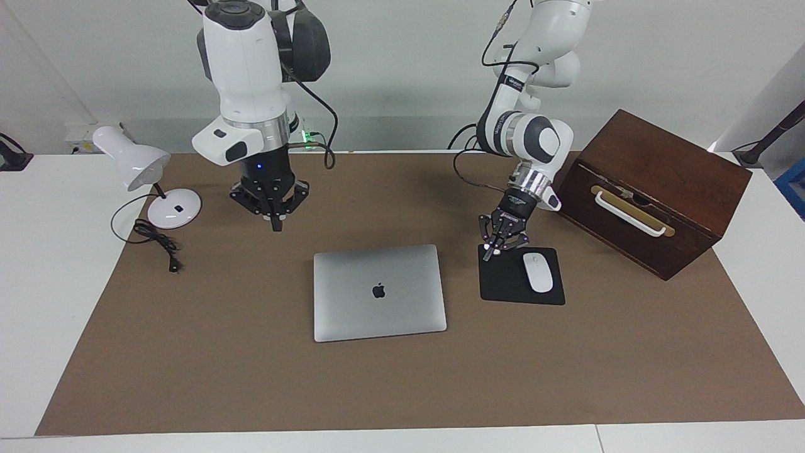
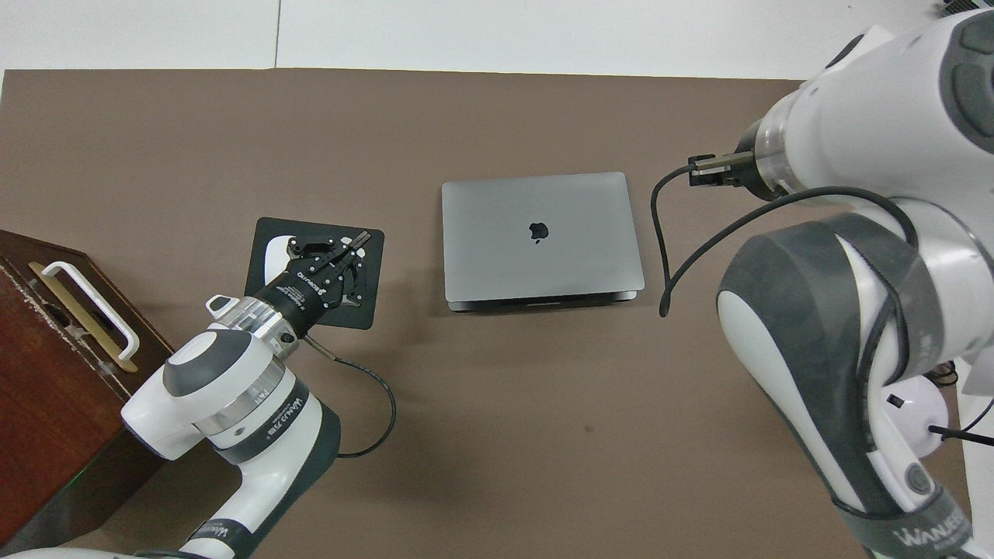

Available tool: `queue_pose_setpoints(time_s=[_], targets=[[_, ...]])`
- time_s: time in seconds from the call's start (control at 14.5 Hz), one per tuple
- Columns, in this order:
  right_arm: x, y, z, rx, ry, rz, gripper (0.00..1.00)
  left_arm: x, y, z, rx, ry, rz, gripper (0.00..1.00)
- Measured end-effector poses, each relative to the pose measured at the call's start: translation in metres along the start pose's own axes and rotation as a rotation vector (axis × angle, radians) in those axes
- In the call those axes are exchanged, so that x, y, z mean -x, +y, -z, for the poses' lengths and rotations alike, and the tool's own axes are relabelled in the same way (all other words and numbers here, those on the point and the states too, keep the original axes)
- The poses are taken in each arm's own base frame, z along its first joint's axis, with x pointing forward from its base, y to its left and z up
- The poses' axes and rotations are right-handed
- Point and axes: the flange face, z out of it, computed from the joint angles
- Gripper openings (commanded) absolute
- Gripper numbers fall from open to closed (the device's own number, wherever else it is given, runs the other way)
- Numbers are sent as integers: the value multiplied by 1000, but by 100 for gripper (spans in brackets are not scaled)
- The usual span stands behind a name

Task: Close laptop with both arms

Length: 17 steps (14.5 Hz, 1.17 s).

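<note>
While the laptop [image 1: 379,292] is seen lying shut and flat near the middle of the bench, lid logo up, both grippers are kept apart from it. The left gripper [image 1: 496,245] is held low over the corner of the black mouse pad [image 1: 503,286] beside the white mouse [image 1: 538,272]; its fingers appear nearly together, holding nothing. The right gripper [image 1: 275,217] is hung above the brown mat [image 1: 220,352] off the laptop's right side, fingertips seemingly closed and empty.
</note>
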Motion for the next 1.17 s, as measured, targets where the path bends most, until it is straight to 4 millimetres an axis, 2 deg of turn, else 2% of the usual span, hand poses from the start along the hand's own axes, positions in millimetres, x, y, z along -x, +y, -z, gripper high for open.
queue_pose_setpoints(time_s=[0.14, 0.55, 0.83, 0.97, 1.17], targets=[[3, 6, 9, 3, -4, -7, 0, 19, 18, 4, 27, 6, -76, 0], [10, 36, 22, -3, -32, -26, 0, 51, 92, 23, 120, 83, -366, 0], [16, 68, 34, -22, -51, -38, 0, 48, 150, 37, 152, 142, -548, 0], [19, 77, 39, -36, -63, -57, 0, 50, 180, 46, 118, 151, -688, 0], [23, 89, 44, -44, -76, -79, 0, 59, 215, 58, 44, 175, -898, 0]])
